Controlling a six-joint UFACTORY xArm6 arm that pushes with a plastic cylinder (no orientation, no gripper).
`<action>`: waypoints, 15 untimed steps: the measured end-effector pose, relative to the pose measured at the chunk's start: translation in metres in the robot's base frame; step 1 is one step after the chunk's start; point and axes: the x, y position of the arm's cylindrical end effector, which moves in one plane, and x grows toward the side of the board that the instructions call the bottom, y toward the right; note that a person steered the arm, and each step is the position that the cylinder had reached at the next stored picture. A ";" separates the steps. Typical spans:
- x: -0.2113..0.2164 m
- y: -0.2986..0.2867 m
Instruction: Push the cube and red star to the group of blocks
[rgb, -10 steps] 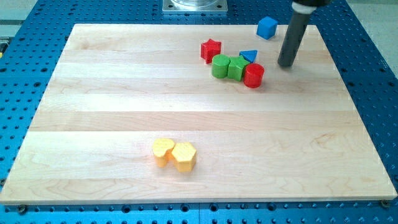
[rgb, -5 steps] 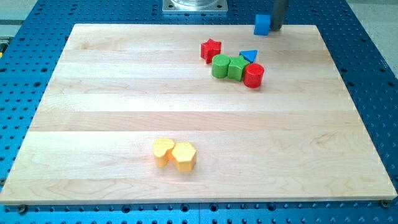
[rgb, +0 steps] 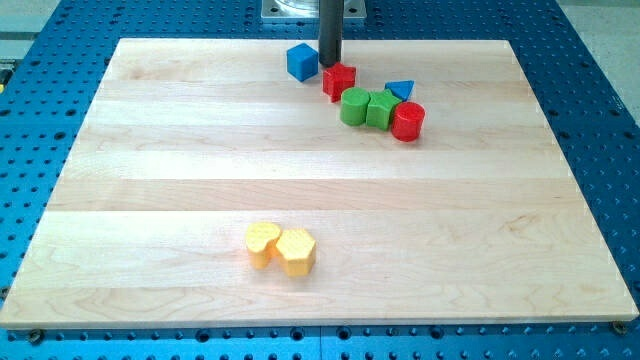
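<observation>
The blue cube (rgb: 302, 61) sits near the view's top edge of the wooden board (rgb: 150, 150). The red star (rgb: 339, 80) lies just right of and below it. My tip (rgb: 330, 65) stands between them, touching the cube's right side and just above the star. To the star's right is a group: a green cylinder (rgb: 354, 106), a green block (rgb: 380, 108), a red cylinder (rgb: 408, 121) and a blue triangle (rgb: 400, 90). The star is a short gap from the green cylinder.
Two yellow blocks (rgb: 281, 247) sit together at the view's lower middle. A metal mount (rgb: 290, 10) is at the top edge. The blue perforated table (rgb: 600, 120) surrounds the board.
The rod swept from the view's right, behind the board's top edge, to the left. The blue cube slid left from the top right to just left of the red star.
</observation>
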 end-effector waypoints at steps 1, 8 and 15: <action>0.013 0.035; 0.013 -0.139; 0.032 -0.006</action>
